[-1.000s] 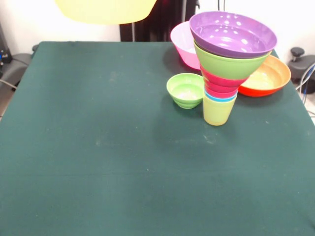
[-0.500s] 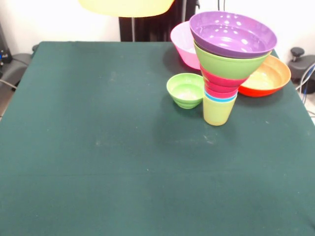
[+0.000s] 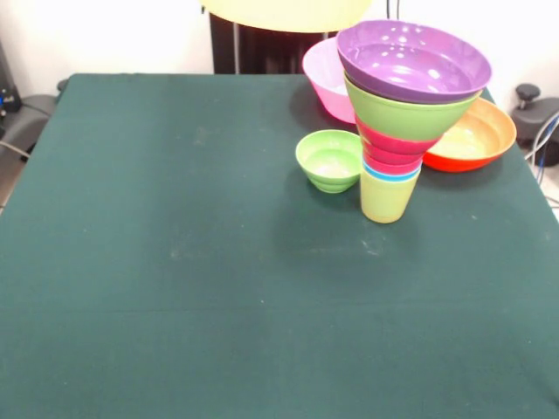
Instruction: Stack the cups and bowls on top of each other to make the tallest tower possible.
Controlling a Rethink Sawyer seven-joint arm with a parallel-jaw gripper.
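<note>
Tower (image 3: 397, 113) near table's (image 3: 175, 262) far right corner: light, glossy, slippery, top-heavy; take bowls by rims. Yellow bowl (image 3: 288, 13) overhead; gripper unseen, grasp indeterminable

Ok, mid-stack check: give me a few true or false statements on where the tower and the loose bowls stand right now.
1. The glossy purple plastic bowl tops the tower. True.
2. The tower's lowest piece is a blue cup. False: a translucent yellow-green plastic cup stands lowest, on the green table.
3. The small round green bowl sits on the table beside the tower. True.
4. The big orange bowl is already stacked. False: it lies on the table behind the tower.
5. A wide pale yellow bowl shows at the top edge. True.
</note>
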